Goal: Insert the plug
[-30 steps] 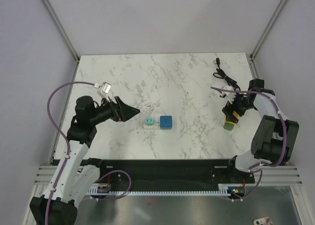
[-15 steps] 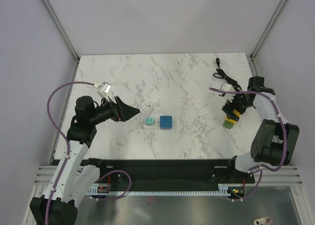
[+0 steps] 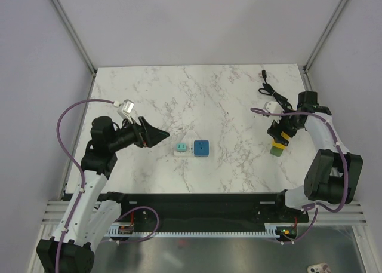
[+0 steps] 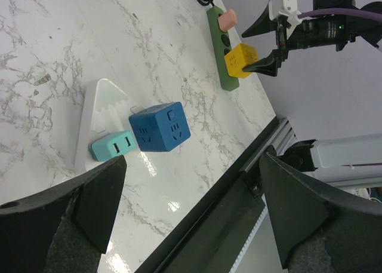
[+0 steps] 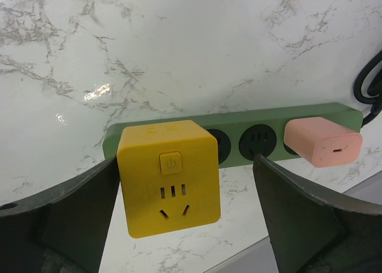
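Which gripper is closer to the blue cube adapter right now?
Left. The left gripper hangs open just left of the blue cube adapter; the right gripper is far off to its right, open over the yellow cube.

Only one readable sign: power symbol (circle with short stroke at top) on small square button (image 5: 171, 163), upper front face of yellow cube adapter (image 5: 169, 177). Symbol same yellow as button, faint, legible in right wrist view only. Button sits above adapter's socket slots. Adapter sits on green power strip (image 5: 236, 129). Other views: adapter too small, symbol not resolvable. Blue cube (image 4: 160, 128), teal charger (image 4: 111, 147), pink charger (image 5: 322, 143): no markings legible.
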Robot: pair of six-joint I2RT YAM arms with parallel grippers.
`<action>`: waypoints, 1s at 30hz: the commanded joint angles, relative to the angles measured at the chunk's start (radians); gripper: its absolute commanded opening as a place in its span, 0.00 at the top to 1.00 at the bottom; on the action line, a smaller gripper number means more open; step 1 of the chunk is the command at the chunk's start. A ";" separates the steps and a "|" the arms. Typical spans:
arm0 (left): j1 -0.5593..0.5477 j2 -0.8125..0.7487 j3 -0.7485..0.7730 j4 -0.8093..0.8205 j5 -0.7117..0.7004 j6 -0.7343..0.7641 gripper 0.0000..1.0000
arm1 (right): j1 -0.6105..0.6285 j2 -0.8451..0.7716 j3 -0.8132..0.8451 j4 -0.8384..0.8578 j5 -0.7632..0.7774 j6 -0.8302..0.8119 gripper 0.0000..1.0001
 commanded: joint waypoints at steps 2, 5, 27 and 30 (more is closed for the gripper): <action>0.011 -0.004 0.011 0.041 0.023 -0.019 0.00 | 0.006 -0.033 0.076 0.001 -0.012 0.020 0.02; 0.011 0.000 0.011 0.041 0.026 -0.019 0.00 | 0.012 -0.036 0.099 -0.006 -0.026 0.029 0.02; 0.012 -0.023 0.024 -0.005 -0.038 0.015 0.00 | 0.199 -0.161 0.156 0.555 0.005 0.614 0.02; 0.012 -0.033 0.026 -0.009 -0.052 0.020 0.00 | 0.236 -0.189 0.089 0.911 0.399 1.281 0.02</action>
